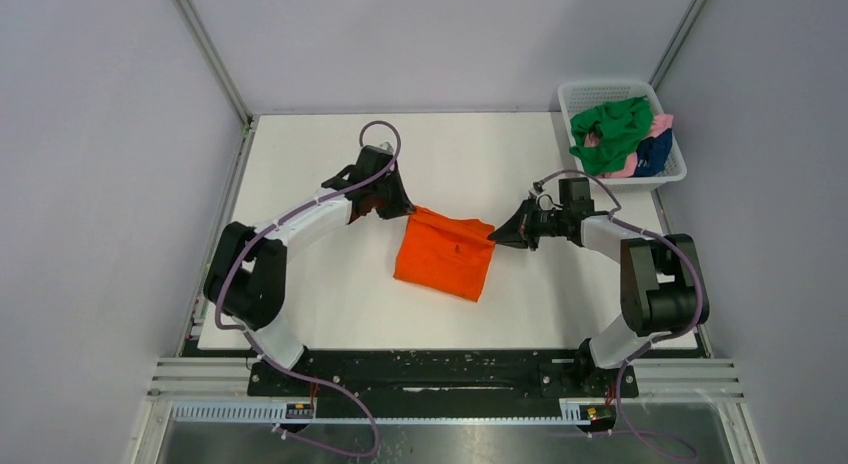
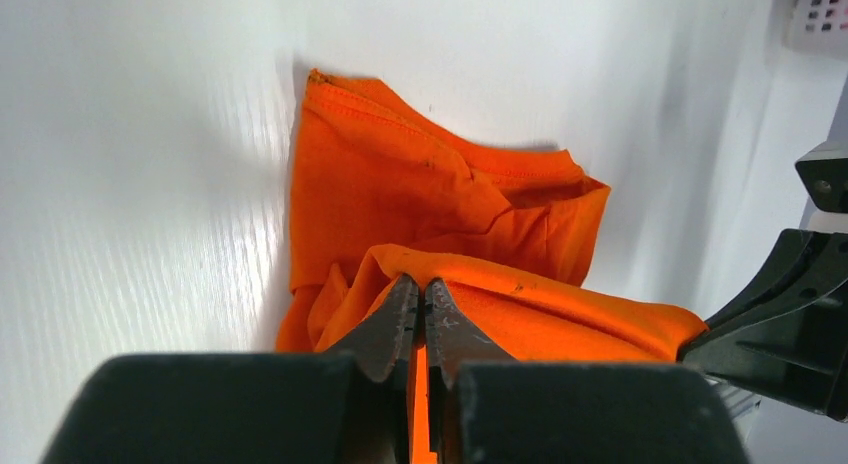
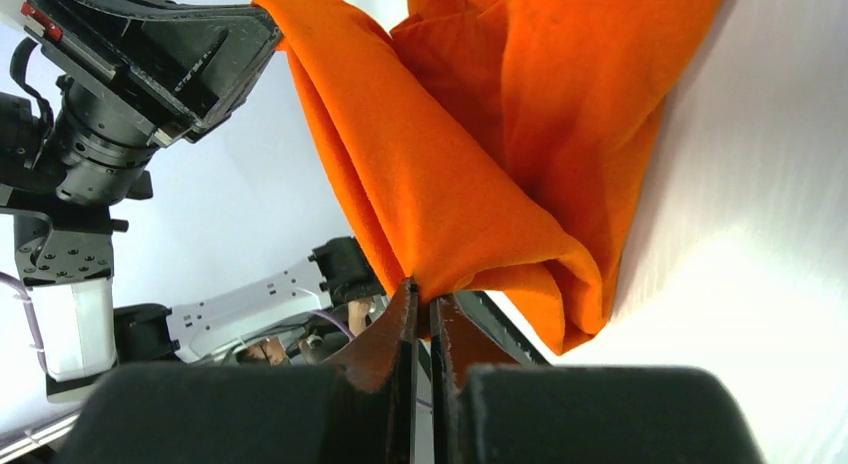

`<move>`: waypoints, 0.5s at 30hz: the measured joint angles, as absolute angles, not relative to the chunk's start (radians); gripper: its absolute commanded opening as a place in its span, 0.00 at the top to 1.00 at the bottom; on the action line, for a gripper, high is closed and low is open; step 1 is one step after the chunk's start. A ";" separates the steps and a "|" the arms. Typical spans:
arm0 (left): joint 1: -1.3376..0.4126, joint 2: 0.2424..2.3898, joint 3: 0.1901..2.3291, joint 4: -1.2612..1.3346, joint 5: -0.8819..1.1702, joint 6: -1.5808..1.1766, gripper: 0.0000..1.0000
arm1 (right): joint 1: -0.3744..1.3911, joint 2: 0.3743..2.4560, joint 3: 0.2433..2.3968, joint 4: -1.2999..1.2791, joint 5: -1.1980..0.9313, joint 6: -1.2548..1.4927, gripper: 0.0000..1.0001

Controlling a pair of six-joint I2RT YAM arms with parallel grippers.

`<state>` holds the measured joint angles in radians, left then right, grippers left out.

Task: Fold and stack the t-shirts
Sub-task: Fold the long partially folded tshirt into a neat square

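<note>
**A:** White table (image 1: 330, 314), grey walls. Where's the orange t-shirt (image 1: 445, 254) at?

**B:** Middle of the table, folded over, with its far edge held up between the two arms.

**A:** And the claws?

**B:** Both clamped on it: the left gripper (image 2: 422, 284) on its left corner, the right gripper (image 3: 422, 289) on its right. The green shirt (image 1: 610, 134), pink shirt (image 1: 625, 169) and navy shirt (image 1: 655, 154) are heaped in the white basket (image 1: 610, 88), far right corner.

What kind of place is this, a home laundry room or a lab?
Likely a robot lab cell, not a home: a white table boxed in by grey panels, a basket of shirts, and the left gripper and right gripper pinching one orange shirt.
</note>
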<state>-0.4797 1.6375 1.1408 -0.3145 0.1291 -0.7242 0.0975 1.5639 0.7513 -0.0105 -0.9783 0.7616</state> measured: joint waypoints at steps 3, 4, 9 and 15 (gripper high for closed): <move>-0.466 1.709 1.200 -0.316 0.126 -0.721 0.93 | 0.094 1.644 0.801 0.029 -0.974 0.783 0.84; -0.460 1.731 1.219 -0.316 0.124 -0.720 0.83 | 0.093 1.666 0.817 0.038 -0.970 0.786 0.79; -0.430 1.825 1.316 -0.328 0.109 -0.707 0.30 | 0.080 1.766 0.925 0.034 -0.905 0.790 0.10; -0.406 1.827 1.342 -0.340 0.112 -0.697 0.01 | 0.064 1.744 1.013 -0.114 -0.717 0.700 0.01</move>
<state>-0.4065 1.8275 1.3422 -0.3405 0.1120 -0.6968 0.0643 1.7435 1.0126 -0.1139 -0.7174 0.6998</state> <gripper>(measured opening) 0.972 0.991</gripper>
